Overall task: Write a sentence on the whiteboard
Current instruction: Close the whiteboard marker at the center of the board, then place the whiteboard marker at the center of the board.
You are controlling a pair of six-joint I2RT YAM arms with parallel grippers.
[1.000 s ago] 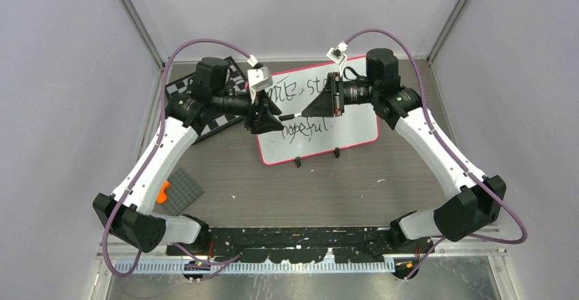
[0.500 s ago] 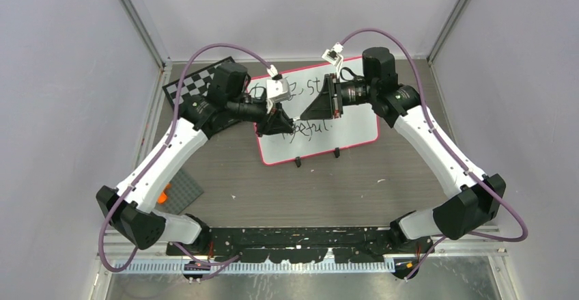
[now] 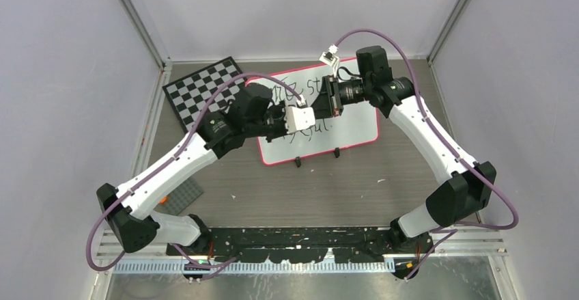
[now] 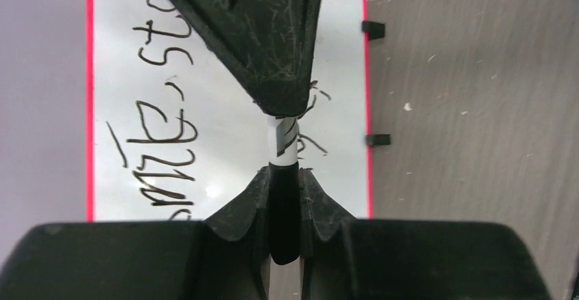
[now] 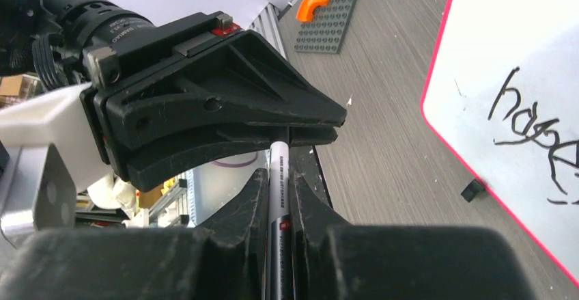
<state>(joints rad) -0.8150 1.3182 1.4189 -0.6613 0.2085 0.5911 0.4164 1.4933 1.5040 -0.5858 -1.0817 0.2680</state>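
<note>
Two ends of one marker (image 4: 283,139) are clamped: the left pincer (image 4: 285,177) pinches its black end, the right pincer (image 5: 278,177) its barrel. Below them the whiteboard (image 3: 355,129), bearing the sentence (image 4: 167,119), lies at the surface's (image 3: 341,184) far edge.

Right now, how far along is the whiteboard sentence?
Done: the sentence, two black handwritten lines, is on the whiteboard. In hand: left gripper and right gripper are both shut on one marker, held above the board. Left: likely just capping the marker and setting it down.
</note>
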